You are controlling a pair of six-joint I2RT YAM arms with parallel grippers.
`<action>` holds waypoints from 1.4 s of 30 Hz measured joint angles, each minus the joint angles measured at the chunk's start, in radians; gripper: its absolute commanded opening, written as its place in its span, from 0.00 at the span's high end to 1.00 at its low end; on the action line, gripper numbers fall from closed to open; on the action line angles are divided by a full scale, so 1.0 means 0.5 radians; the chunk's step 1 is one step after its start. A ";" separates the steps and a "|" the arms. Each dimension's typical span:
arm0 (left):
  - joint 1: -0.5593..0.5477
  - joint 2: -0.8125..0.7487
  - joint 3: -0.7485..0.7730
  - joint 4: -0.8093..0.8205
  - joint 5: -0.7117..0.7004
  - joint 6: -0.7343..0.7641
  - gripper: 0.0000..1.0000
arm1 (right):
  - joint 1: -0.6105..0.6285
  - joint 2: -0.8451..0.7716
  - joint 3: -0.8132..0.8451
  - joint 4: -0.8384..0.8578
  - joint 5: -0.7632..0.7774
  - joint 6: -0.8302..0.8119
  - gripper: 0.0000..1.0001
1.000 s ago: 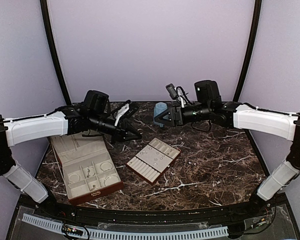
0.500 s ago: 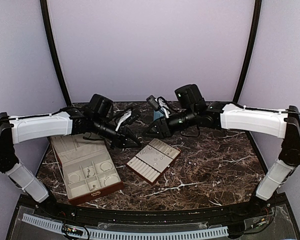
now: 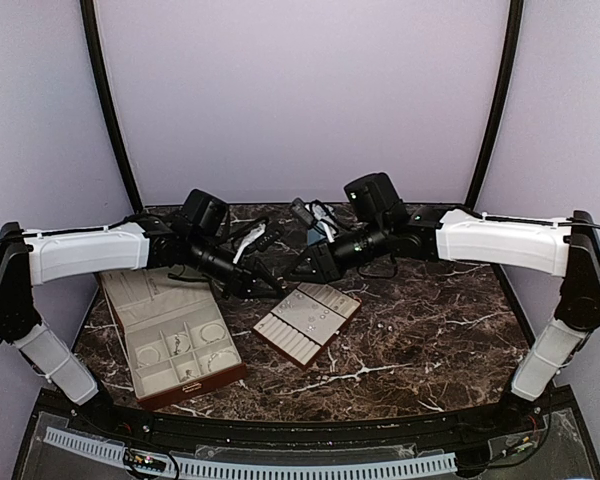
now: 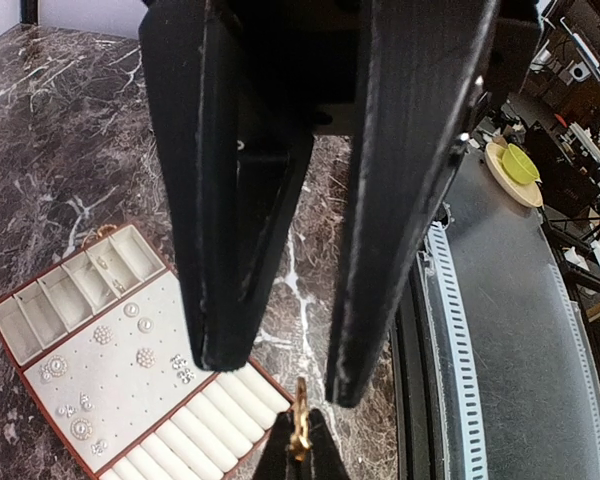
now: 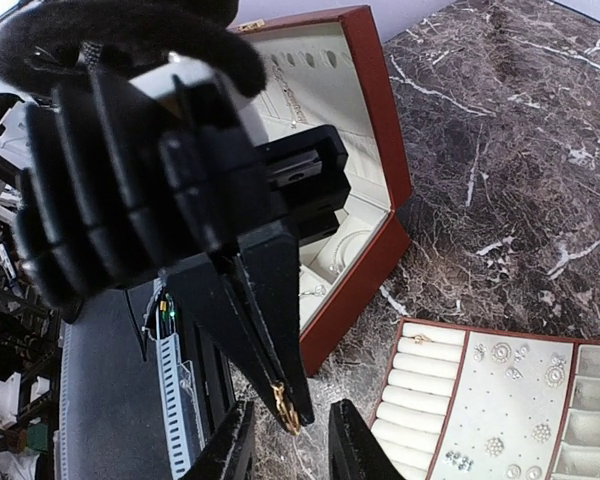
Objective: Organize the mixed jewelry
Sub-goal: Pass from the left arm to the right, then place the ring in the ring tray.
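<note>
My left gripper (image 5: 288,408) is shut on a tiny gold-coloured piece of jewelry (image 5: 283,398) that sticks out past its tips. In the left wrist view the same gold-coloured piece (image 4: 300,418) sits in my left gripper (image 4: 300,450) at the bottom edge. My right gripper (image 5: 292,428) is open, one finger on each side of the piece, with a gap showing on both sides. From above, the left gripper (image 3: 268,288) and right gripper (image 3: 298,272) meet tip to tip above the table. Small studs (image 4: 145,357) lie in the cream slotted tray (image 4: 40,325).
The cream slotted tray (image 3: 280,340) lies just below the grippers, and a gold ring (image 5: 420,339) rests on one of its rolls. The reddish-brown box (image 3: 195,382) stands open at the left with pieces in its compartments. A blue mug (image 3: 316,232) stands behind the right gripper.
The right arm has swung left and down until its fingers flank the left gripper's tips, and its jaws have narrowed. The left gripper has shifted slightly, still shut.
</note>
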 measured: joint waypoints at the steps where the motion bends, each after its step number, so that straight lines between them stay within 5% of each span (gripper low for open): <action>1: 0.000 0.000 0.003 0.000 0.002 0.000 1.00 | 0.001 0.007 0.000 0.000 -0.001 0.001 0.77; 7: 0.000 0.000 0.007 -0.002 0.012 0.000 1.00 | 0.022 0.047 0.000 -0.001 -0.006 -0.001 0.87; 10: 0.000 0.001 0.007 0.000 0.014 0.000 1.00 | 0.034 0.049 0.000 0.005 -0.011 0.009 1.00; 13: 0.004 0.001 0.007 -0.008 0.031 -0.006 0.97 | 0.036 0.048 -0.008 0.024 -0.026 0.008 1.00; 17: 0.009 0.001 0.007 -0.019 0.032 -0.014 0.59 | 0.034 0.043 -0.067 0.127 -0.033 0.040 1.00; 21: 0.009 -0.023 -0.002 0.031 -0.030 -0.024 0.38 | 0.025 -0.005 -0.213 0.288 0.012 0.138 1.00; 33: 0.085 -0.599 -0.399 0.711 -0.238 -0.502 0.34 | -0.092 -0.116 -0.546 1.167 -0.115 0.626 1.00; 42: 0.106 -0.487 -0.407 1.079 -0.047 -1.003 0.42 | -0.091 -0.146 -0.546 1.415 -0.356 0.720 1.00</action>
